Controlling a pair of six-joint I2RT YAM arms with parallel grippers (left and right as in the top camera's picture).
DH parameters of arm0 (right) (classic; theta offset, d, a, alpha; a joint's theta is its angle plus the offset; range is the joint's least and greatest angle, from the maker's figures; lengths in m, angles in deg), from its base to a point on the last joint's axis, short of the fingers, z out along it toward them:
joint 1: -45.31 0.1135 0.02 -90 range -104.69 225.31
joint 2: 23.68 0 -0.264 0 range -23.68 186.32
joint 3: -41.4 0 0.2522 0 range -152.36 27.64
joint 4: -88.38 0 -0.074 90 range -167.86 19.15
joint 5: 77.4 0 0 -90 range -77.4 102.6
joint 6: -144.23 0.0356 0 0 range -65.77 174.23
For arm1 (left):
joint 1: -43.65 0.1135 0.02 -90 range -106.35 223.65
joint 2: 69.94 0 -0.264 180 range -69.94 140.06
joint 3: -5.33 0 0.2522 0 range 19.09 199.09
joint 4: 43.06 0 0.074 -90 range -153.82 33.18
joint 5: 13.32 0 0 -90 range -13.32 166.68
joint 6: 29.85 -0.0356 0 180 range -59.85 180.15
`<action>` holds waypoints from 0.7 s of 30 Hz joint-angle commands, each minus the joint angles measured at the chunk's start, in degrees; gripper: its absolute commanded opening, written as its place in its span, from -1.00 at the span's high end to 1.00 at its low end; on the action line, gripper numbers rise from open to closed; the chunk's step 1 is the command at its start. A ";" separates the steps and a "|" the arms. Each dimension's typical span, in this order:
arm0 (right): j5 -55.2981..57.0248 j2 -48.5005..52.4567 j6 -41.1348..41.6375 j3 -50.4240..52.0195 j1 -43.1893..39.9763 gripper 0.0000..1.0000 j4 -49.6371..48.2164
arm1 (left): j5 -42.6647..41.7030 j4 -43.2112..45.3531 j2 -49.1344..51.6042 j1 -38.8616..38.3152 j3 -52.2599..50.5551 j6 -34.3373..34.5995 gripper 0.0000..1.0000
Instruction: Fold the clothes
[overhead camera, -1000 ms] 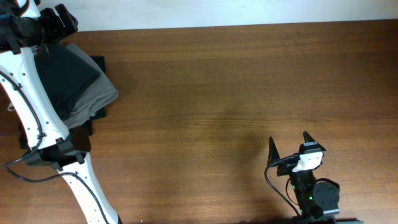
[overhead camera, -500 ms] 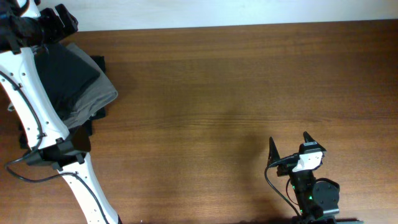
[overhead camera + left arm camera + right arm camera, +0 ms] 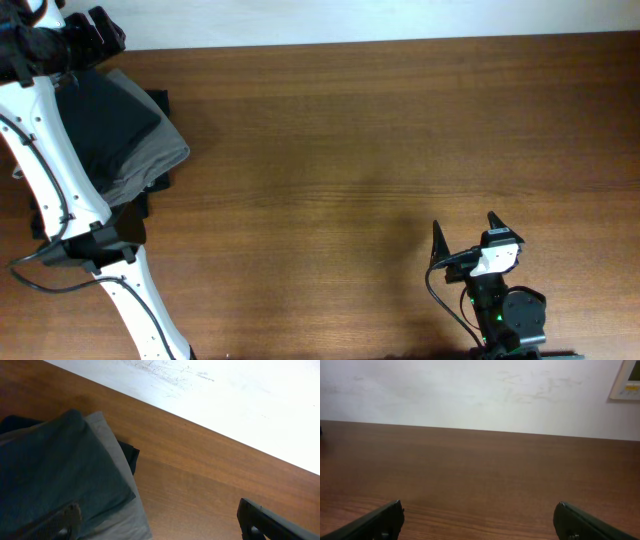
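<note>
The dark charcoal T-shirt (image 3: 108, 118) lies folded on top of a stack at the far left of the table, plain side up, no lettering showing. In the left wrist view it (image 3: 50, 470) fills the lower left. My left gripper (image 3: 100, 32) is at the table's back left corner above the stack. It is open (image 3: 160, 527), with its left finger over the shirt and its right finger over bare wood, holding nothing. My right gripper (image 3: 465, 230) is open and empty at the front right, far from the shirt; it also shows in the right wrist view (image 3: 480, 522).
Folded grey trousers (image 3: 160, 158) lie under the shirt, also in the left wrist view (image 3: 120, 480). A black folded garment (image 3: 158, 100) lies beneath them and peeks out (image 3: 129, 455). The wooden table (image 3: 380, 140) ends at a white wall (image 3: 470, 390) at the back.
</note>
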 commanded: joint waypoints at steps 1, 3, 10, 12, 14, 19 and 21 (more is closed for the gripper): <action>0.70 -0.68 -0.24 0.26 -0.35 -0.98 0.37 | 0.39 0.09 -0.26 -0.17 -0.15 0.15 -0.98; 0.70 -0.68 -0.24 0.26 -0.35 -0.98 0.37 | 0.39 0.09 -1.90 -0.20 -0.22 0.15 -0.98; 0.70 -0.68 -0.24 0.26 -0.35 -0.97 0.37 | 0.39 0.11 -15.45 -0.20 -2.67 0.13 -0.98; 0.70 -0.68 -0.24 0.26 -0.35 -0.98 0.37 | 0.39 0.11 -21.57 -0.20 -6.54 0.15 -0.98; 0.70 -0.68 -0.24 0.26 -0.35 -0.98 0.37 | 0.39 0.11 -27.61 -0.20 -11.69 0.15 -0.98; 0.70 -0.68 -0.24 0.26 -0.35 -0.97 0.37 | 0.39 0.09 -43.63 -0.20 -29.20 0.13 -0.98; 0.70 -0.68 -0.24 0.26 -0.35 -0.98 0.37 | 1.51 0.17 -50.31 -0.20 -37.86 0.11 -0.98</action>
